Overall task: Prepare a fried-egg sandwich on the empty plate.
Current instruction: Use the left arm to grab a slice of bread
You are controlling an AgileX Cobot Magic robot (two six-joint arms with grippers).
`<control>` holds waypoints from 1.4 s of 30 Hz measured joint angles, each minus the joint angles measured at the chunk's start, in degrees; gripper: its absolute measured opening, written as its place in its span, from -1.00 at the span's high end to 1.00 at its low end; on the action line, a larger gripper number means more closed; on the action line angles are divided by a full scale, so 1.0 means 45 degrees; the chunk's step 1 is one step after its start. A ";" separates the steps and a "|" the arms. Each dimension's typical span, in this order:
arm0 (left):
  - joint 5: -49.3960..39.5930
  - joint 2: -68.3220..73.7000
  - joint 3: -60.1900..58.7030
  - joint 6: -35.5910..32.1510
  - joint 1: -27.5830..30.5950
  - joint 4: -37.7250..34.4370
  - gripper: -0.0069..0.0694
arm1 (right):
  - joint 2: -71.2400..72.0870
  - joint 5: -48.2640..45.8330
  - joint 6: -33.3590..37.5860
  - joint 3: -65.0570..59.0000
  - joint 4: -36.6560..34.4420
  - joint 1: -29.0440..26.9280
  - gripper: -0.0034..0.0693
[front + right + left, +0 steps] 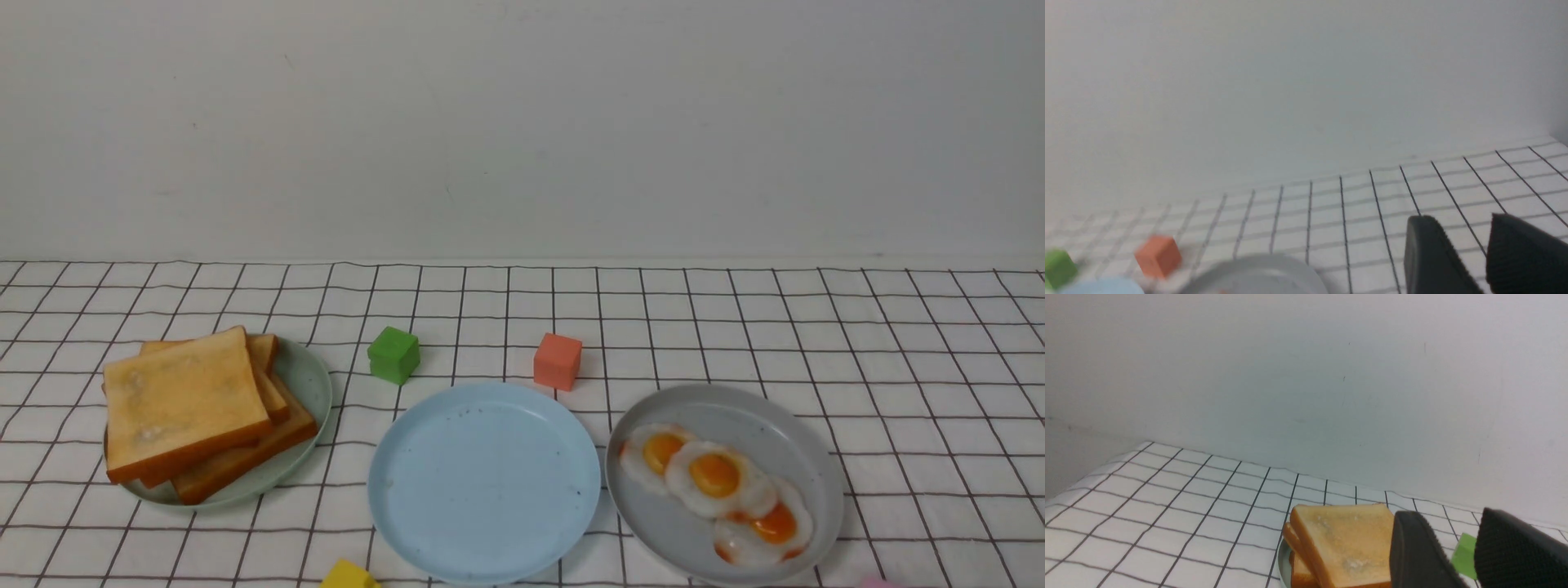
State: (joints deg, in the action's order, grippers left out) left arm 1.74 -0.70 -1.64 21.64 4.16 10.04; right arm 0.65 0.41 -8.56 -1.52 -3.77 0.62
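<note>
Blue plate point(424, 523) (one, bare), three fried eggs point(717, 478), left gripper point(1457, 531) parted, right gripper point(1466, 232) parted.

White counter point(898, 343) with a black grid. Pale blue plate point(424, 490), dark-specked. Grey plate point(792, 441) with white eggs point(718, 482), orange yolks. Pale green plate point(314, 384) with golden-brown toast point(184, 400). Green cube point(393, 354), orange cube point(558, 360). Left tool point(1451, 517) and right tool point(1461, 220) black.

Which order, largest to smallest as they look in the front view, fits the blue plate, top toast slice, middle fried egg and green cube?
1. blue plate
2. top toast slice
3. middle fried egg
4. green cube
The cube sits farther back, so its true size against the egg is unsure.
</note>
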 joint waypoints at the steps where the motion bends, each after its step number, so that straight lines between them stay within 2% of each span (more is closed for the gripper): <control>1: 0.0167 0.0000 0.0000 0.0067 0.0000 -0.0016 0.19 | 0.0000 0.0801 -0.0462 0.0000 -0.0086 0.0000 0.24; 4: 0.0857 0.0000 -0.0025 0.0716 0.0000 -0.0353 0.19 | 0.0000 0.1988 -0.0757 0.0000 -0.0141 0.0000 0.24; 6: 0.2708 0.0000 -0.0039 0.2060 0.0000 -0.0964 0.19 | 0.0000 0.3824 -0.1203 0.0031 -0.0222 0.0000 0.24; 8: 0.4086 0.0000 0.0008 0.2754 0.0000 -0.1263 0.19 | -0.0022 0.4375 -0.1651 0.0416 -0.0253 0.0000 0.24; 10: 0.4431 0.0000 0.0269 0.2951 0.0000 -0.1378 0.19 | -0.0144 0.4470 -0.1915 0.0951 -0.0269 0.0000 0.24; 12: 0.4324 0.0190 0.1551 0.3190 0.0000 -0.1510 0.19 | -0.0782 0.4235 -0.2229 0.2611 -0.0269 0.0000 0.24; 15: 0.3302 0.1534 0.4324 0.3271 0.0000 -0.1552 0.19 | -0.2286 0.2819 -0.2366 0.5568 -0.0269 0.0000 0.24; 16: 0.3073 0.1644 0.4508 0.3282 0.0000 -0.1559 0.19 | -0.2393 0.2689 -0.2366 0.5764 -0.0269 0.0000 0.24; 21: -0.1909 0.4952 0.8552 0.3419 0.0000 -0.2028 0.19 | -0.5811 -0.1854 -0.2366 0.9986 -0.0081 0.0000 0.24; 22: -0.1909 0.5076 0.8635 0.3419 0.0000 -0.2028 0.19 | -0.5811 -0.1993 -0.2366 1.0077 -0.0069 0.0000 0.24; 23: -0.3438 0.6072 0.9083 0.3344 0.0000 -0.2030 0.19 | -0.7030 -0.2940 -0.2366 1.0648 -0.0010 0.0000 0.24; 25: -0.4340 0.7137 0.9221 0.3143 0.0000 -0.1916 0.19 | -0.8054 -0.3358 -0.2366 1.0846 0.0006 0.0000 0.24; 30: -0.5148 0.9324 0.9239 0.2740 0.0000 -0.1511 0.19 | -1.0452 -0.3790 -0.2246 1.0893 0.0014 0.0075 0.24; 34: -0.6375 1.1322 0.9239 0.2696 0.0000 -0.1460 0.19 | -1.2052 -0.4977 -0.1807 1.0893 0.0020 0.1217 0.24; 37: -0.7023 1.2938 0.9269 0.2696 0.0000 -0.1502 0.19 | -1.3044 -0.6434 -0.1484 1.0917 0.0020 0.2604 0.24; 42: -0.8382 1.5140 1.0388 0.2212 0.0000 -0.1540 0.19 | -1.4005 -0.7371 -0.1187 1.0927 0.0020 0.4572 0.24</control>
State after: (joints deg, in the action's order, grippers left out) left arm -35.98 67.43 45.11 31.60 4.16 3.11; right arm -62.38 -32.76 -13.90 47.65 -3.68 21.20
